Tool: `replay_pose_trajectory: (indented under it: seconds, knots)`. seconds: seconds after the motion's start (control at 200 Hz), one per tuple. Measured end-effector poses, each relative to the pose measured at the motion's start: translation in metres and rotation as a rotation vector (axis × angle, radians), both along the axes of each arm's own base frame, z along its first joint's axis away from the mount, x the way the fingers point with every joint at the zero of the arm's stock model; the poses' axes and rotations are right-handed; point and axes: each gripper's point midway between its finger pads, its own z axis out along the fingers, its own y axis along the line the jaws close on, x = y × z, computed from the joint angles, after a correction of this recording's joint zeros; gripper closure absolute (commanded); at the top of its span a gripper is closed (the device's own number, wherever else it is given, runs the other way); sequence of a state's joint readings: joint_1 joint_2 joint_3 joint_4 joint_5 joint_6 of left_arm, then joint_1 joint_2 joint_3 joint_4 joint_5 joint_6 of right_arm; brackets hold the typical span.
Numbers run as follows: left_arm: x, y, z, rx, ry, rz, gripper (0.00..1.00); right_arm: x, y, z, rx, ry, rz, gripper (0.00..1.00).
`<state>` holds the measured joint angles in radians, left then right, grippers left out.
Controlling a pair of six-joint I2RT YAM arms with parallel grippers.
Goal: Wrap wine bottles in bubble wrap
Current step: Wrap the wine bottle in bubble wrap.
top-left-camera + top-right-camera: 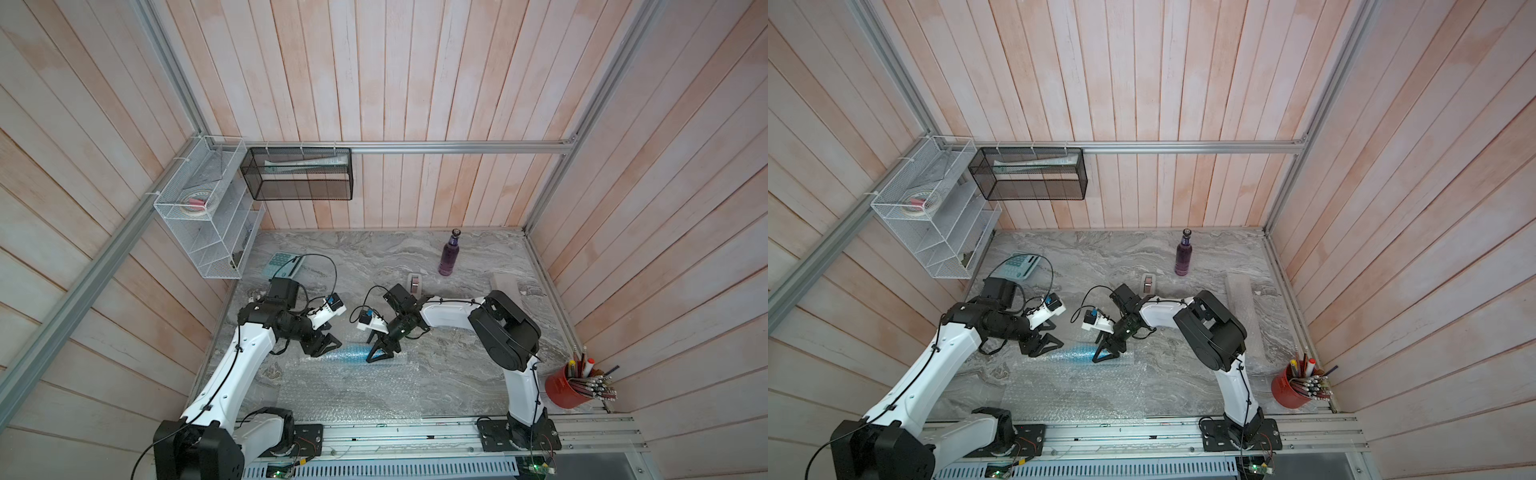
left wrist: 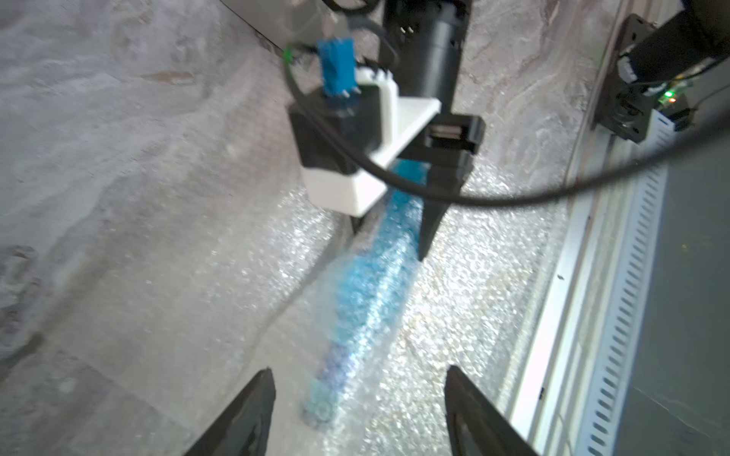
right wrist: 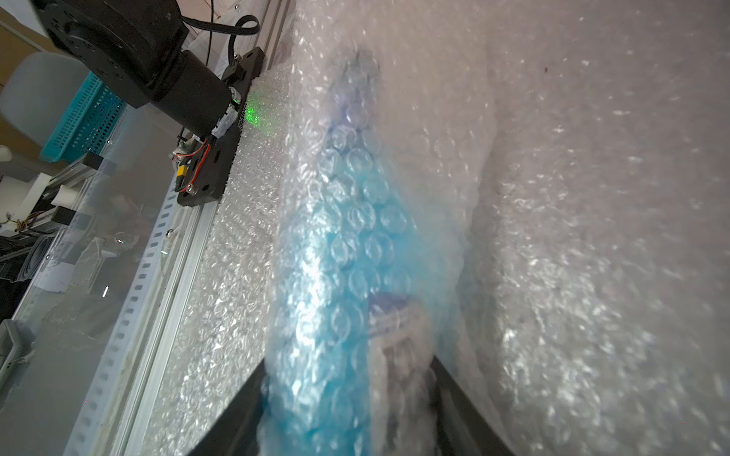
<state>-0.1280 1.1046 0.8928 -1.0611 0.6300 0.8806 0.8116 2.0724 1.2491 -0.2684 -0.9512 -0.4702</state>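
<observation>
Left gripper (image 2: 359,369) jaws wide, wrapped blue bottle (image 2: 367,300) lies between them, gap on both sides. Dead ahead the right gripper (image 2: 389,243) straddles the same bottle, blocks that line. Beyond both grippers: open tabletop (image 1: 353,257) up to tape dispenser (image 1: 415,282) and upright purple bottle (image 1: 448,257).

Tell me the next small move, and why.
Probably ease the open left claw forward and close it on the free end of the bottle. The right claw seems to clamp the other end, the bottle is only partly rolled, and most of the wrap lies flat beside it.
</observation>
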Motion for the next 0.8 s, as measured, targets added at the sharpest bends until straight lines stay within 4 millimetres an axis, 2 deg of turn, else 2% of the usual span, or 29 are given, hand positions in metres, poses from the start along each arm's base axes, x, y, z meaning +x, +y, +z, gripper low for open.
replay_pose_trajectory:
  seconds: [0.125, 0.2, 0.315, 0.44, 0.65, 0.8]
  knots:
    - [-0.026, -0.009, -0.013, 0.009, -0.027, -0.139, 0.19, 0.000, 0.000, 0.000, 0.001, 0.018, 0.004, 0.46]
    - [-0.040, -0.016, -0.026, 0.018, -0.034, -0.219, 0.19, 0.000, 0.000, 0.000, 0.001, 0.028, 0.005, 0.45]
    - [-0.051, -0.020, -0.051, 0.067, -0.077, -0.323, 0.18, 0.000, 0.000, 0.000, 0.008, 0.043, 0.006, 0.45]
    - [-0.045, -0.020, -0.068, 0.106, -0.192, -0.370, 0.18, 0.000, 0.000, 0.000, 0.009, 0.049, 0.007, 0.45]
    - [-0.025, -0.040, -0.075, 0.114, -0.378, -0.439, 0.17, 0.001, 0.000, 0.000, 0.005, 0.059, 0.008, 0.45]
    - [-0.016, -0.049, -0.083, 0.112, -0.444, -0.451, 0.19, 0.000, 0.000, 0.000, 0.001, 0.064, 0.007, 0.45]
